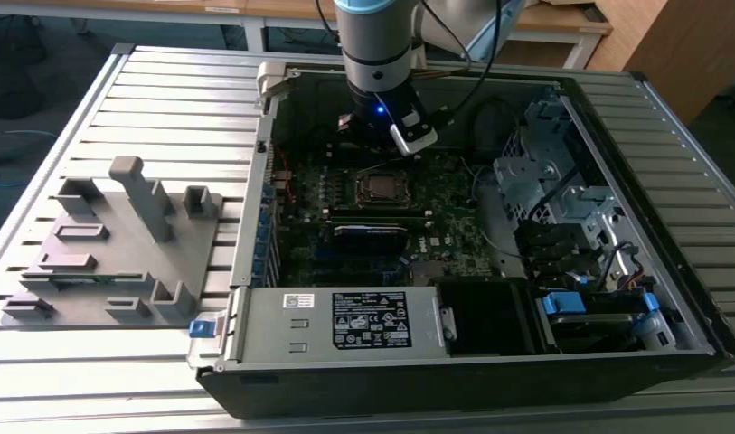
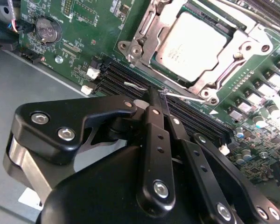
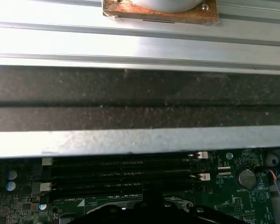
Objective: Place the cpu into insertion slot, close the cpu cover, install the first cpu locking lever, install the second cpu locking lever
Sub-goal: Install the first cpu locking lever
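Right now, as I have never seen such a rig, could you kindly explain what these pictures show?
One robot arm reaches into an open computer case lying on a slatted metal table; a grey parts fixture sits at the exterior view's left. That picture comes from a camera off the arm; the other two ride near its wrist. In the second wrist view the black tool, tips together, sits right at a thin wire locking lever. Beyond it the cpu lies seated under the closed cpu cover.
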Controlling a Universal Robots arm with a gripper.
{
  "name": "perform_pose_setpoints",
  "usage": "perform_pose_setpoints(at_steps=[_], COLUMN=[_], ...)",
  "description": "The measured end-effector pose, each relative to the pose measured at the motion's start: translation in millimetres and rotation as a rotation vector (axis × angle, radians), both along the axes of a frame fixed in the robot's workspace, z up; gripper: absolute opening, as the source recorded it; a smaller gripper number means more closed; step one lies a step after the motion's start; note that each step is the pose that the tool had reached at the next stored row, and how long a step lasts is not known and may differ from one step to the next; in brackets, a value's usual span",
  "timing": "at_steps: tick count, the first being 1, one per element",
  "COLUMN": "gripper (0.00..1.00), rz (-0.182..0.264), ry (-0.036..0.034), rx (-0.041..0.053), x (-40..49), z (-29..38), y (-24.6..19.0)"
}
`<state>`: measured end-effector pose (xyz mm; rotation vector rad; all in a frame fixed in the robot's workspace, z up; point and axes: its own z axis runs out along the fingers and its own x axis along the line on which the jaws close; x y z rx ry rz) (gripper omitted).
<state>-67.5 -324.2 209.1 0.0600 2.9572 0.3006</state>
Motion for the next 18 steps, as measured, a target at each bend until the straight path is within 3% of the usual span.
perform_pose_setpoints(at_steps=[5, 7, 13, 18], gripper=[0.10, 0.10, 0.10, 0.10], rz=[-0.069, -0.073, -0.074, -0.074], ry=[-0.0001, -0.0018, -0.0229, -0.0457], rx=[0.0002, 0.0002, 0.0008, 0.0024], x=[0.0, -0.5, -3.6, -9.5], z=[-2.3, -2.8, -5.0, -7.5], y=[0.1, 0.0, 0.1, 0.1])
